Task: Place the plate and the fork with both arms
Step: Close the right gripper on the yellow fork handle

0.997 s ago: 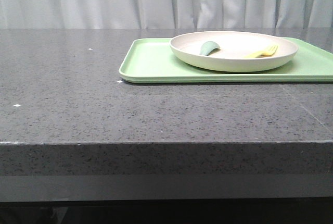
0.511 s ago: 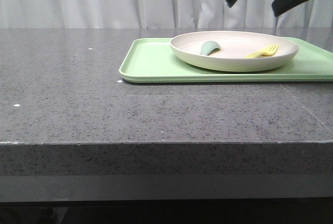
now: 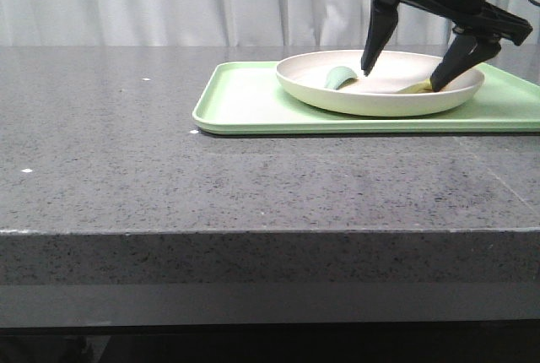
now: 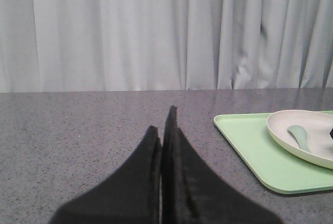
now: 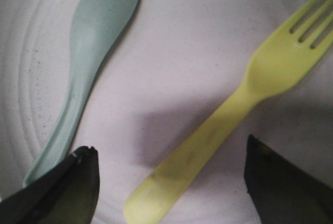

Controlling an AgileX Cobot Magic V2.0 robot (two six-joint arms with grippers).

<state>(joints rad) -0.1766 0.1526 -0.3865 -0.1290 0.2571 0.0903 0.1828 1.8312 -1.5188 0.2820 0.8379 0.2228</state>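
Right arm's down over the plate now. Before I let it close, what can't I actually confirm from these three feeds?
- Fork: in the front view the right gripper hides its tines.
- Finger height: the right wrist view does not show whether the fingertips touch the plate.
- Tray: its right end is cut off by the front view's edge.
- Spoon: its handle end is hidden behind a finger in the right wrist view.

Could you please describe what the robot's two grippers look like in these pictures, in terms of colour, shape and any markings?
Both are matte black. The right gripper has two long, tapering fingers hanging from a flat black crossbar, with a small green light on the housing above it. The left gripper shows only in its wrist view, as two broad black wedges narrowing to points. A black cable runs from the right gripper's housing; no labels or printed markings are visible on either.
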